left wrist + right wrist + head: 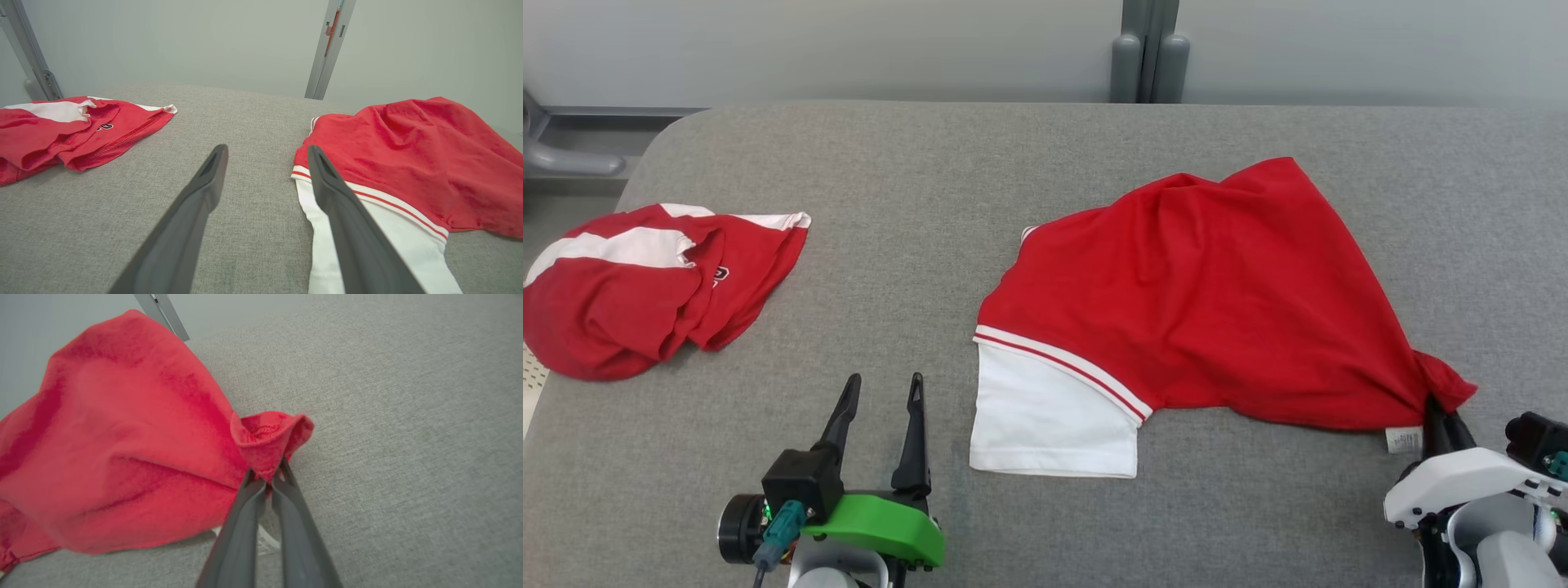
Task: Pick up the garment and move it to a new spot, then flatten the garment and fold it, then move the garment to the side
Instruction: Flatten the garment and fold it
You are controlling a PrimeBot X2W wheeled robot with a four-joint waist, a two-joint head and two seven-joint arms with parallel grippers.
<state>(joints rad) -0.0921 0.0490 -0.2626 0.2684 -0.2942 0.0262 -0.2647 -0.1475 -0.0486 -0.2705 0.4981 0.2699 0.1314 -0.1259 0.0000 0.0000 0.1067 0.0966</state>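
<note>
The garment (1192, 302) is a red shirt with a white sleeve and striped trim, spread on the grey table right of centre. Its near right corner is pinched and pulled taut by my right gripper (1436, 404), which is shut on the fabric; the right wrist view shows the red corner (267, 439) bunched between the right gripper (266, 473) fingertips. My left gripper (882, 390) stands open near the front edge, left of the white sleeve (1045, 416), touching nothing. In the left wrist view the garment (416, 159) lies right of the open left gripper (267, 153), whose right finger overlaps the sleeve.
A second red and white garment (637, 286) lies crumpled at the table's left edge, also in the left wrist view (73, 126). Grey table (915, 204) surface runs between the two garments. A grey post (1147, 49) stands behind the table.
</note>
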